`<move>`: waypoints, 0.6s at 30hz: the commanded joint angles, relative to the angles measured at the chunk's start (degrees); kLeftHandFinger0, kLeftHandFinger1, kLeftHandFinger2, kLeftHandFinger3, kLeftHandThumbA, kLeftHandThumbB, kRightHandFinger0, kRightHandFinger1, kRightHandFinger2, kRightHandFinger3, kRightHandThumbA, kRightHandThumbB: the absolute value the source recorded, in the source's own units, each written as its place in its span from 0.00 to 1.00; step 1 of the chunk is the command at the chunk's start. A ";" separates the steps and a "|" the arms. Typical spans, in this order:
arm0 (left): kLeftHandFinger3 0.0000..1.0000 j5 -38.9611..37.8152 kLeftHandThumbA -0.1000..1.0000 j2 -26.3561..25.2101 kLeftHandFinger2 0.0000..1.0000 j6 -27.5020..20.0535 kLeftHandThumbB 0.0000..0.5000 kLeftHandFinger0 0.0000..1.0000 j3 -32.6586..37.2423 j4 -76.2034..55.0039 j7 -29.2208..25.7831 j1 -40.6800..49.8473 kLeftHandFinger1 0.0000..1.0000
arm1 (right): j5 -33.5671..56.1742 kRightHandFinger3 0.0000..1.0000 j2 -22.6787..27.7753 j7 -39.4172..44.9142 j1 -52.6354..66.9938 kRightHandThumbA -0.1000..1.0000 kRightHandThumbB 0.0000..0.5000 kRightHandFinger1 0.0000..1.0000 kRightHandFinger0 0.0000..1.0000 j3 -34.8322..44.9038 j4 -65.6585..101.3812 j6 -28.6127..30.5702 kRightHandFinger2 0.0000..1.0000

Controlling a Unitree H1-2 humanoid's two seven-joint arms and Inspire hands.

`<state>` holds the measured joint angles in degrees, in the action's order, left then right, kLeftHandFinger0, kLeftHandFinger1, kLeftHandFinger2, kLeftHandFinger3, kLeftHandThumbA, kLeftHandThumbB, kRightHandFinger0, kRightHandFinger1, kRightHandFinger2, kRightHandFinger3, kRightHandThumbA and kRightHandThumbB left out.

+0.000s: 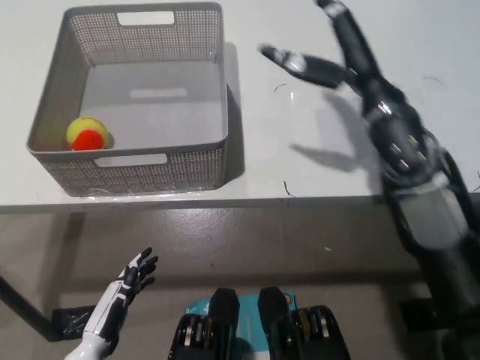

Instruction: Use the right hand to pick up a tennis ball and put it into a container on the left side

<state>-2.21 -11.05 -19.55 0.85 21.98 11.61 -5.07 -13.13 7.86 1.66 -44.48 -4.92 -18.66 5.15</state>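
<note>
A yellow and red tennis ball [88,134] lies inside the grey mesh basket [201,166], in its near left corner. My black right hand [337,60] hangs open above the white table, well to the right of the basket, holding nothing; its fingers are spread and blurred. My white left hand [120,295] rests low at the bottom left, below the table edge, open and empty.
The white table [300,157] stretches to the right of the basket, with a faint grey patch under my right arm. Its front edge runs across the middle of the picture. Below it lies grey floor.
</note>
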 commanded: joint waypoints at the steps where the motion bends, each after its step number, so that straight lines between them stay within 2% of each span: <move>1: 1.00 -2.33 1.00 0.23 1.00 -2.46 0.62 1.00 -0.80 -1.51 0.51 0.24 1.00 | 13.34 1.00 6.45 3.04 15.06 1.00 0.76 1.00 1.00 8.33 35.07 -1.39 1.00; 5: 1.00 -3.25 1.00 0.43 1.00 -1.51 0.62 1.00 -1.14 -2.24 0.66 0.24 1.00 | 15.12 1.00 5.62 3.28 22.81 1.00 0.72 1.00 1.00 7.54 35.38 0.36 1.00; 7: 1.00 -2.75 1.00 0.35 1.00 -1.60 0.65 1.00 -1.25 -2.56 0.26 0.57 1.00 | 17.89 1.00 4.86 4.03 26.04 1.00 0.68 1.00 1.00 7.07 32.60 2.51 1.00; 9: 1.00 -3.21 1.00 0.29 1.00 -2.35 0.72 1.00 -1.54 -1.94 0.46 0.57 1.00 | 22.17 1.00 3.17 5.30 30.01 1.00 0.65 1.00 1.00 7.21 28.61 3.44 1.00; 13: 1.00 -3.59 1.00 0.01 1.00 -3.82 0.73 1.00 -1.97 -0.82 0.64 0.68 1.00 | 21.34 1.00 0.85 6.04 35.90 1.00 0.49 1.00 1.00 5.80 21.24 8.67 1.00; 14: 1.00 -3.61 1.00 -0.08 1.00 -3.87 0.73 1.00 -1.95 -0.85 0.75 1.12 1.00 | 21.84 1.00 0.55 6.37 36.90 1.00 0.49 1.00 1.00 5.68 20.68 8.98 1.00; 16: 1.00 -3.61 1.00 -0.08 1.00 -3.82 0.73 1.00 -1.94 -0.87 0.81 1.41 1.00 | 24.17 1.00 -0.52 7.69 39.27 1.00 0.40 1.00 1.00 5.84 16.57 12.13 1.00; 18: 1.00 -3.89 1.00 -0.04 1.00 -4.10 0.75 1.00 -2.08 -0.55 0.78 1.46 1.00 | 25.40 1.00 -1.97 7.91 41.55 1.00 0.39 1.00 1.00 6.15 13.43 13.71 1.00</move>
<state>-3.59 -10.87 -19.82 -0.13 22.02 11.61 -4.08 1.12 8.79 5.36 -6.10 -0.39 -1.56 8.47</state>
